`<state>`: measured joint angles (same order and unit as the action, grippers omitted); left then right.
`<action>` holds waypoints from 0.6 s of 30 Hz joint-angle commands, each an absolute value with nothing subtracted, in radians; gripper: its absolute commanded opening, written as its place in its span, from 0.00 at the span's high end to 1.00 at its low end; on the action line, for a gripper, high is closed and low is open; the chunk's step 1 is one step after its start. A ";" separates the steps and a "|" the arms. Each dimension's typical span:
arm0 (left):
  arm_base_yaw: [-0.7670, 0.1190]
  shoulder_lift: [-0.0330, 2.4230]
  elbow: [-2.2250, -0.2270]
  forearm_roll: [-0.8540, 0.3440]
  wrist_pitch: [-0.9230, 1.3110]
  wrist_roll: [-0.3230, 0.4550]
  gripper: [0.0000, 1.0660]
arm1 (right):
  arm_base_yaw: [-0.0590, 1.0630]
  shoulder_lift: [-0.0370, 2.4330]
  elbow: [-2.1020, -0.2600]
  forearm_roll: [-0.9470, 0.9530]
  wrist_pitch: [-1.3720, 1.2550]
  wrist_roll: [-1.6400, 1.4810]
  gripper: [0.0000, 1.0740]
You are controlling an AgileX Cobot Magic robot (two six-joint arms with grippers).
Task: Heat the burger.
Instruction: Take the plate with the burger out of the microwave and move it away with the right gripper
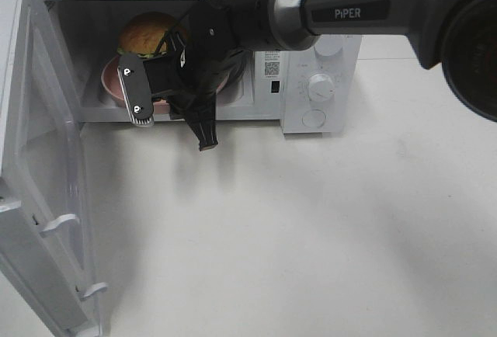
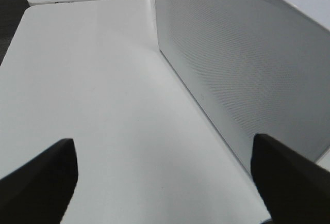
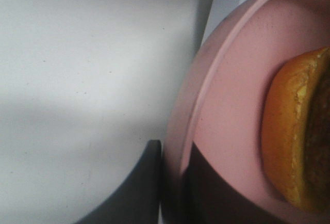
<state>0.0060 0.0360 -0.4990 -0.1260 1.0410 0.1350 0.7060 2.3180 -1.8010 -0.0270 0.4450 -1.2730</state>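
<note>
Bright, even overhead light. My arm [image 1: 326, 15] throws a soft shadow on the white worktop [image 1: 311, 236] under the microwave [image 1: 318, 81] mouth. High view sharp, arm edge blurred at right. Right wrist view is soft: plate [image 3: 227, 90] and burger [image 3: 294, 136] out of focus. Left wrist view clear, mild glare on worktop.

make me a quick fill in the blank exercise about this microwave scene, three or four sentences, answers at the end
1. The burger sits on a plate whose colour is ____.
2. The microwave door is ____.
3. The right gripper is shut on the ____ of the plate.
4. The left gripper, over bare table, has its jaws ____.

Missing words: pink; open; rim; open
</note>
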 commanded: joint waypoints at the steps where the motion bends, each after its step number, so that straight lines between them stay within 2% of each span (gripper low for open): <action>1: 0.010 0.033 -0.497 -0.131 1.037 0.134 0.21 | 0.722 2.244 -1.721 -0.034 0.353 -1.304 1.00; 18: 0.010 0.033 -0.497 -0.131 1.037 0.134 0.21 | 0.723 2.039 -1.416 -0.038 0.230 -1.305 1.00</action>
